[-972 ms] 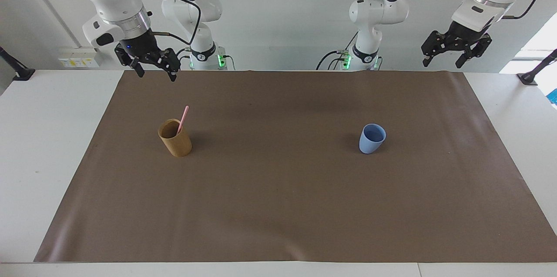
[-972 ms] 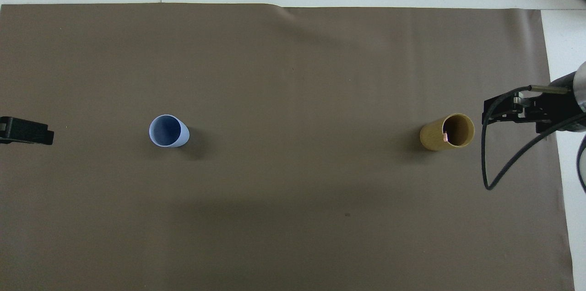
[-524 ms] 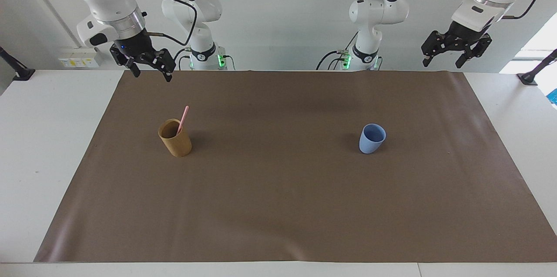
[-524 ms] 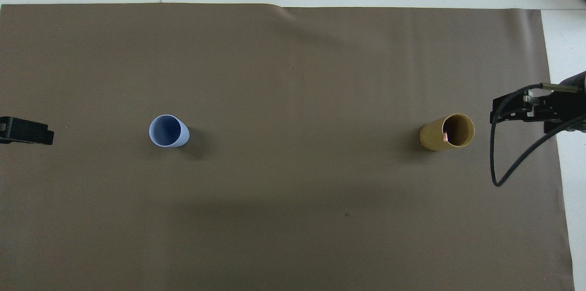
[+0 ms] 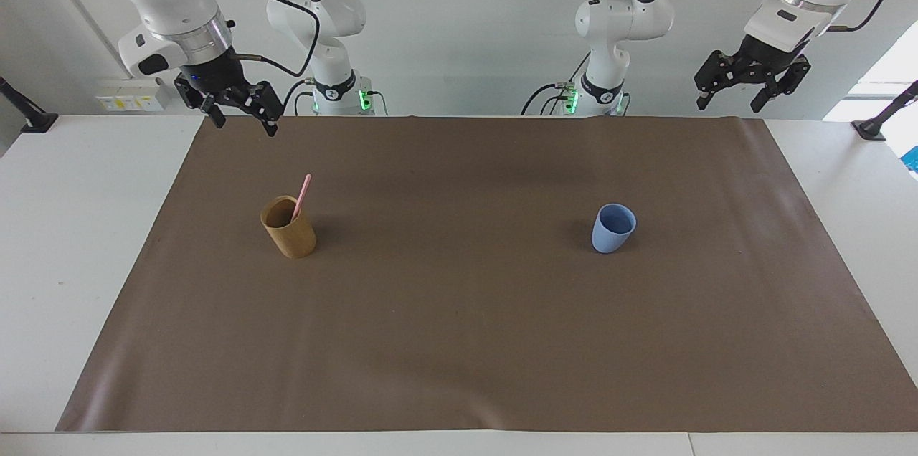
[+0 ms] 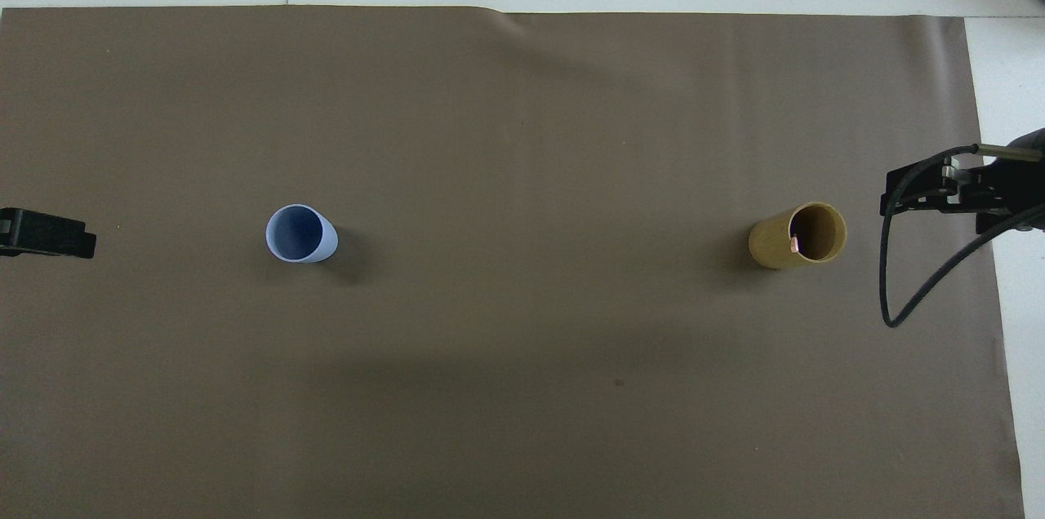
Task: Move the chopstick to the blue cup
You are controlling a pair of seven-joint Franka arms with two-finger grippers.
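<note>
**A:** Grippers?

**B:** Right gripper point(image 5: 240, 117) has its fingers spread wide and holds nothing. It hangs in the air over the mat's side edge, at the right arm's end, touching nothing. Left gripper point(image 5: 749, 92) is also spread wide and empty, up in the air over the left arm's end of the table. That arm is waiting.

**A:** Poses?

**B:** Right forearm comes down steeply, wrist tilted, fingers pointing down and slightly toward the table's middle. From overhead only its black fingers and cable loop show, beside the tan cup point(image 5: 288, 227) toward the right arm's end. Left gripper's fingers point down, and only its tip shows at the overhead frame's edge point(image 6: 47, 232).

**A:** Chopstick?

**B:** The chopstick point(image 5: 302, 197) stands in the tan cup, lower end inside, upper part sticking out past the rim. Long axis is near vertical, leaning against the rim on the side nearer the robots. Overhead shows just its pink tip point(image 6: 795, 242) at the cup's inner wall.

**A:** Blue cup?

**B:** The blue cup point(image 5: 613, 227) is upright on the brown mat point(image 5: 459, 341), well apart from the tan cup, toward the left arm's end. Nothing visible in it.
</note>
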